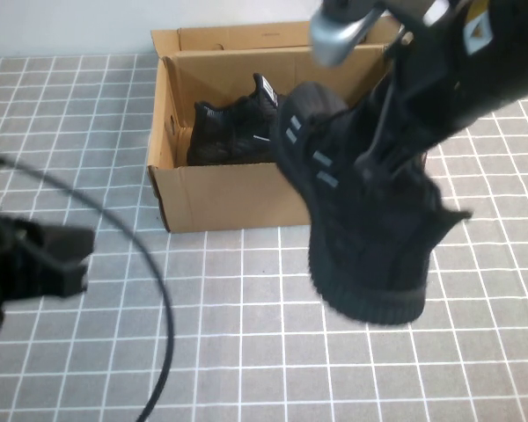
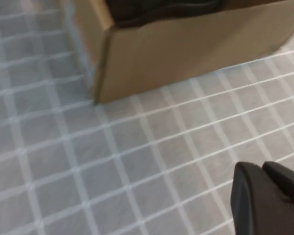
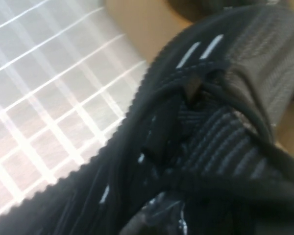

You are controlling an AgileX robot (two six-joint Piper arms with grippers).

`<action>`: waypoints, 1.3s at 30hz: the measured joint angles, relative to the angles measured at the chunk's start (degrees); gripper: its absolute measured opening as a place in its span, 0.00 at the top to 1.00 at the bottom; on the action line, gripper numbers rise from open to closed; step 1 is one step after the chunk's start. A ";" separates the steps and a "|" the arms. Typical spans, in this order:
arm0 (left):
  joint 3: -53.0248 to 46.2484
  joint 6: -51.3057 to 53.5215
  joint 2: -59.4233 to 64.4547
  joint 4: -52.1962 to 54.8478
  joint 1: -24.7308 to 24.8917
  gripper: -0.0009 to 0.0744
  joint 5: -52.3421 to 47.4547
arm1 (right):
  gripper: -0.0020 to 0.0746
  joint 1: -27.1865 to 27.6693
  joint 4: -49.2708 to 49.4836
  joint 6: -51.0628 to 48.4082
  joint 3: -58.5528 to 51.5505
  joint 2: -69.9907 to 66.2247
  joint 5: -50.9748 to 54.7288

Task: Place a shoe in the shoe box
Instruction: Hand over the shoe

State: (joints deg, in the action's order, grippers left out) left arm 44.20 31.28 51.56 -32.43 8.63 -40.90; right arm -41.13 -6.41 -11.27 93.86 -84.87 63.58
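High view: the right claw [image 1: 396, 154] grips the black knit sneaker with white dashes [image 1: 361, 220], holding it in the air at the front right corner of the brown cardboard shoe box [image 1: 220, 198]. Another black shoe [image 1: 233, 127] lies inside. The left claw [image 1: 44, 259] waits low over the grey tiled bench [image 1: 246, 352]; it is shut and empty.
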 joint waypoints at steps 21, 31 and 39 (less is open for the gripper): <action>35.95 25.87 34.68 -16.99 0.00 0.99 -17.17 | 0.97 22.03 18.70 -15.50 21.00 -15.39 1.31; 52.74 29.35 46.29 -19.48 0.00 0.99 -28.42 | 0.97 25.31 36.21 -41.33 30.95 -25.25 8.89; 57.74 35.11 47.31 -20.86 0.00 0.97 -29.30 | 0.97 25.19 39.32 -51.54 31.52 -25.04 9.08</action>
State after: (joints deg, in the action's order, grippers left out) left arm 101.95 66.39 98.87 -53.29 8.63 -70.20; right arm -15.94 32.91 -62.81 125.38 -109.91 72.66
